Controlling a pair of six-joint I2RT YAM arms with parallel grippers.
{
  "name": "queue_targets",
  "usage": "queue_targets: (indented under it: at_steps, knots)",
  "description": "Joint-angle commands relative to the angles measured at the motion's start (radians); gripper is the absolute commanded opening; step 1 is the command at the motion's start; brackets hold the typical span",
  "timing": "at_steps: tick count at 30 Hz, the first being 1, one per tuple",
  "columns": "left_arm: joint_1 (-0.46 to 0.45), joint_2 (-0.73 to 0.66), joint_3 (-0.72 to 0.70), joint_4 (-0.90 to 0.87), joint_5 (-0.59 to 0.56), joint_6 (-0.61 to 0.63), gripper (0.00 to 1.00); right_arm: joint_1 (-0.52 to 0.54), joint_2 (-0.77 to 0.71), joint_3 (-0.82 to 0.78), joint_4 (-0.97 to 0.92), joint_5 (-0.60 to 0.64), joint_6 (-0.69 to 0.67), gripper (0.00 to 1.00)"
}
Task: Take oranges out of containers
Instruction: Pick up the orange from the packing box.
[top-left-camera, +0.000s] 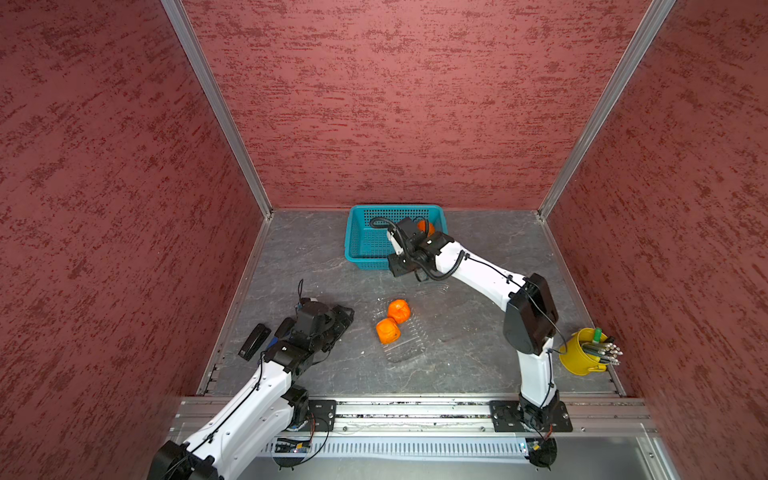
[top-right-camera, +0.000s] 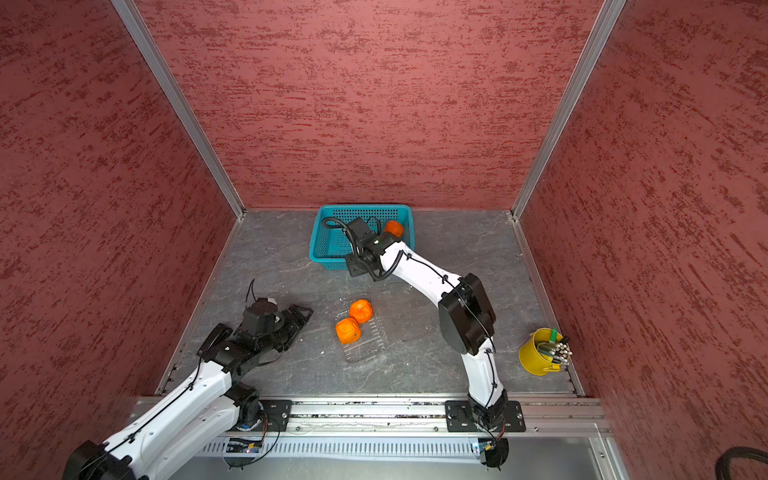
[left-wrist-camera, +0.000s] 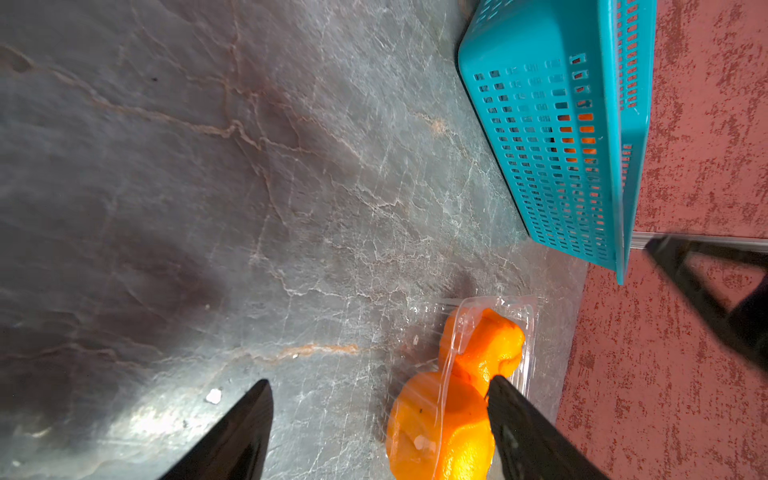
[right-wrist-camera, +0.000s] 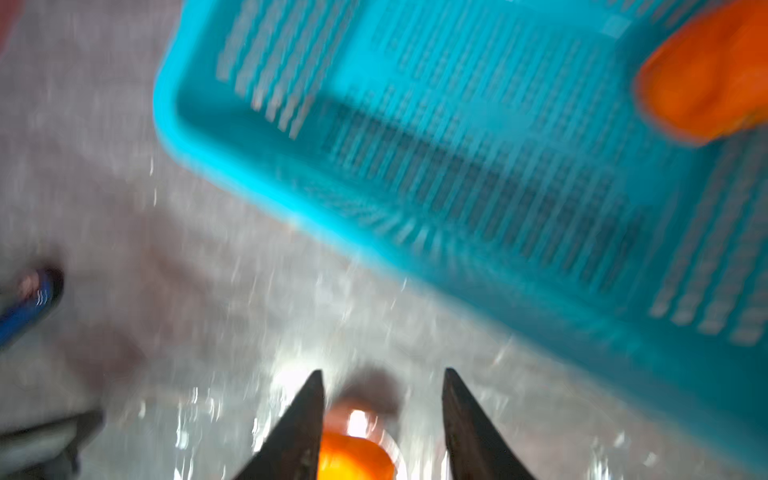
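Two oranges (top-left-camera: 399, 311) (top-left-camera: 387, 331) lie in the clear container (top-left-camera: 405, 351) at mid-table, shown in both top views. A third orange (top-left-camera: 426, 226) sits in the teal basket (top-left-camera: 361, 249). My left gripper (top-left-camera: 347, 313) rests low, just left of the container, open and empty. In the left wrist view its fingertips (left-wrist-camera: 496, 384) frame bare table, and the nearer orange (left-wrist-camera: 440, 428) shows beside one finger. My right gripper (top-left-camera: 397, 270) hovers at the basket's front edge. Its blurred wrist view shows the right gripper (right-wrist-camera: 384, 372) open, with nothing between its jaws.
A yellow bucket of pens (top-left-camera: 582, 353) stands at the right edge of the table. A black stapler-like object (top-left-camera: 254, 341) lies by the left wall beside my left arm. Red walls enclose three sides.
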Motion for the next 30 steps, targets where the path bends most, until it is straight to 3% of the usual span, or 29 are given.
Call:
queue_targets:
  at_steps: [1, 5, 16, 24, 28, 30]
  knots:
    - [0.014, 0.013, -0.007, 0.012, 0.014, 0.013, 0.82, 0.092, -0.147, -0.098, -0.003, -0.048, 0.044, 0.55]
    - [0.016, 0.031, 0.003, 0.019, 0.021, 0.017, 0.82, 0.161, -0.178, -0.229, 0.031, -0.071, 0.097, 0.63]
    - [0.017, 0.008, -0.001, -0.014, 0.015, 0.017, 0.82, 0.207, -0.110, -0.329, 0.119, -0.154, 0.121, 0.64]
    - [0.023, 0.006, -0.004, -0.022, 0.013, 0.019, 0.82, 0.212, -0.051, -0.304, 0.131, -0.166, 0.118, 0.61]
    - [0.025, 0.010, -0.007, -0.018, 0.015, 0.019, 0.82, 0.217, -0.004, -0.303, 0.106, -0.104, 0.132, 0.62]
    - [0.026, 0.006, -0.006, -0.019, 0.017, 0.019, 0.82, 0.219, 0.007, -0.312, 0.100, -0.077, 0.146, 0.55]
